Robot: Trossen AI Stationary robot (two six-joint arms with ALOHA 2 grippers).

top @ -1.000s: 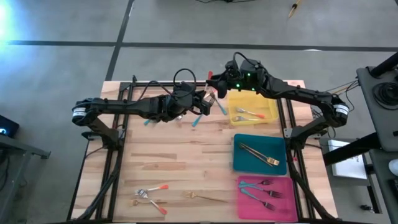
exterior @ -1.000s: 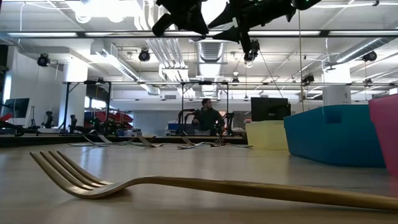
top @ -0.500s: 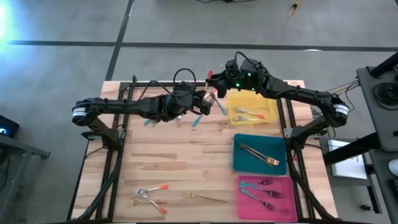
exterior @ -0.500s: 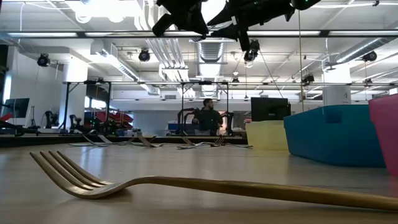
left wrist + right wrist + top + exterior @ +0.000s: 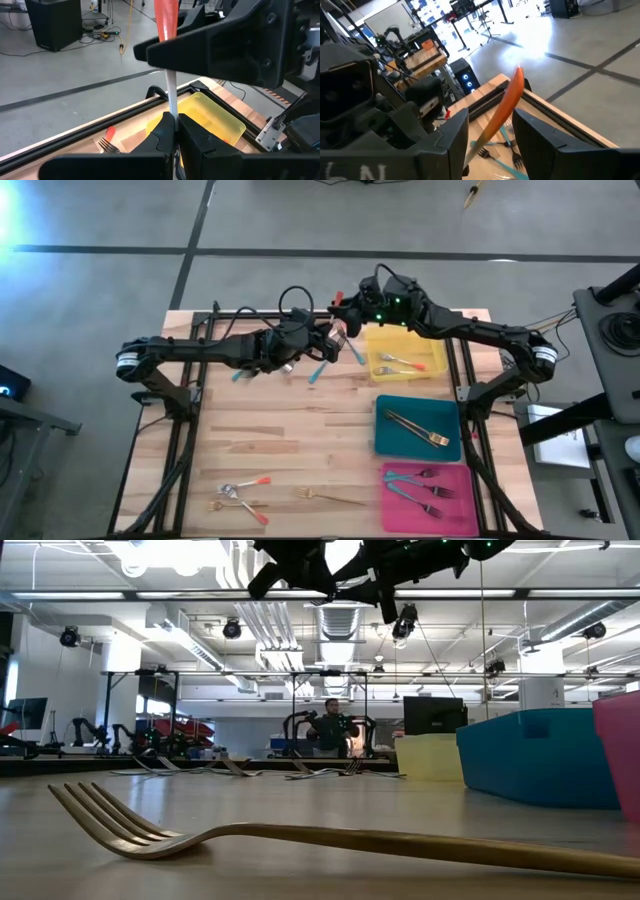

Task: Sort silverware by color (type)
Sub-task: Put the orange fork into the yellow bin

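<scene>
High above the table's far edge, both grippers meet on one piece of silverware, a utensil with a red-orange handle (image 5: 166,20) and a silver stem. My left gripper (image 5: 328,338) is shut on the stem. My right gripper (image 5: 347,320) comes from the opposite side, its fingers around the handle (image 5: 512,97). The utensil's head is hidden behind the left fingers. In the low view both grippers (image 5: 330,570) show only as dark shapes at the top. My left gripper pinches the silver stem (image 5: 171,102) between its two fingers, below the red-orange handle. The utensil rises beyond the fingertips (image 5: 187,127), clear of the table. My right gripper has the handle (image 5: 506,112) between its two fingers, slanting from one finger's inner edge (image 5: 465,140) to the other's. The handle's free end sticks out past the fingertips.
A yellow tray (image 5: 432,340) holds red-handled forks, a teal tray (image 5: 385,442) a gold fork, a pink tray (image 5: 455,515) teal-handled forks. Teal-handled pieces (image 5: 318,372) lie under the grippers. Red-handled pieces (image 5: 245,485) and a gold fork (image 5: 330,497) lie near the front edge.
</scene>
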